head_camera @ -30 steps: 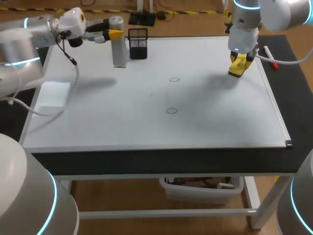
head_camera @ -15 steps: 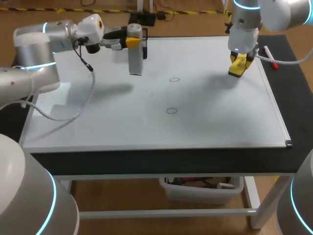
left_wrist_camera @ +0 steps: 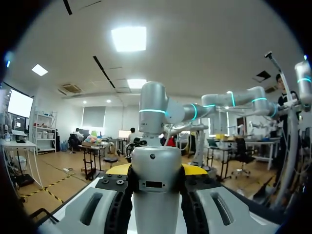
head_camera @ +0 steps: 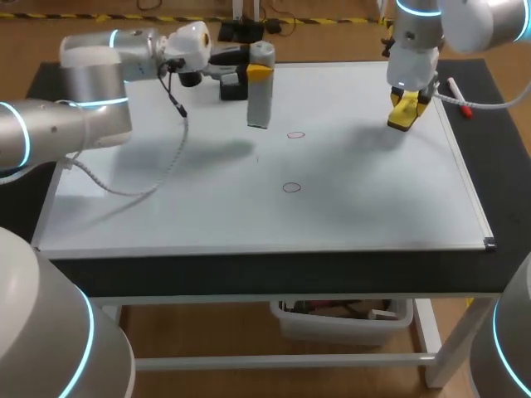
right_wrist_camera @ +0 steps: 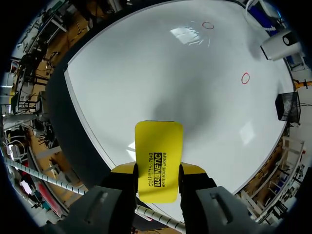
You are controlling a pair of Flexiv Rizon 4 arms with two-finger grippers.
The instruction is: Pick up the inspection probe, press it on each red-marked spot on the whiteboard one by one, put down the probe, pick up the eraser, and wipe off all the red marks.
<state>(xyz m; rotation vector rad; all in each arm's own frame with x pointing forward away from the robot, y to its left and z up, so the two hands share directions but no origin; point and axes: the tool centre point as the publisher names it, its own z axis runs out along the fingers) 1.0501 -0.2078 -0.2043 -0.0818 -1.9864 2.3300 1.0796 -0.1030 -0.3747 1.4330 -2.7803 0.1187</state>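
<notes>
Clamped from both sides, our left gripper's [head_camera: 259,73] jaws hold the inspection probe [head_camera: 260,101] upright above the whiteboard [head_camera: 373,207], near its far edge. The nearer red mark [head_camera: 295,134] lies just off the probe's lower end, toward the right edge. The second mark [head_camera: 290,187] sits nearer the front edge. Our right gripper [head_camera: 405,109] pinches the yellow eraser [head_camera: 404,118] toward the far right corner. We cannot tell whether the probe's tip touches the whiteboard; the left wrist view shows neither mark.
</notes>
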